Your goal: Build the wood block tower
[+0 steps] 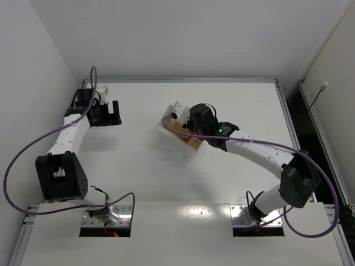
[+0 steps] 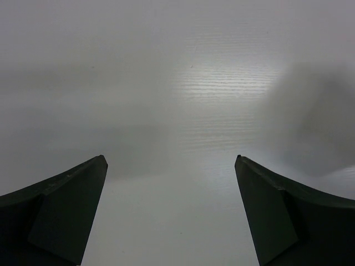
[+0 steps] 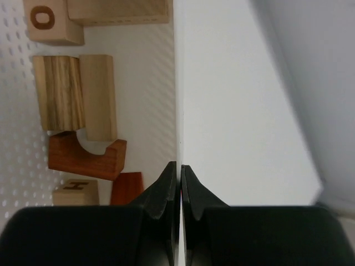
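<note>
In the right wrist view, several wood blocks lie in a white tray: a pale cube marked O (image 3: 50, 21), a pale bar (image 3: 117, 11), two pale blocks (image 3: 58, 91), a reddish-brown arch (image 3: 83, 158), a cube marked H (image 3: 75, 192) and a reddish piece (image 3: 126, 188). My right gripper (image 3: 179, 169) is shut on the tray's thin side wall (image 3: 176, 83). The top view has the tray (image 1: 175, 107) with its blocks (image 1: 186, 138) mid-table, under the right gripper (image 1: 186, 126). My left gripper (image 2: 171, 160) stands open over bare table, far to the left (image 1: 113, 112).
The white table (image 1: 138, 177) is bounded by walls at the left and back. A dark gap runs along its right edge (image 1: 297, 111). Purple cables loop from both arms near the bases (image 1: 16, 166).
</note>
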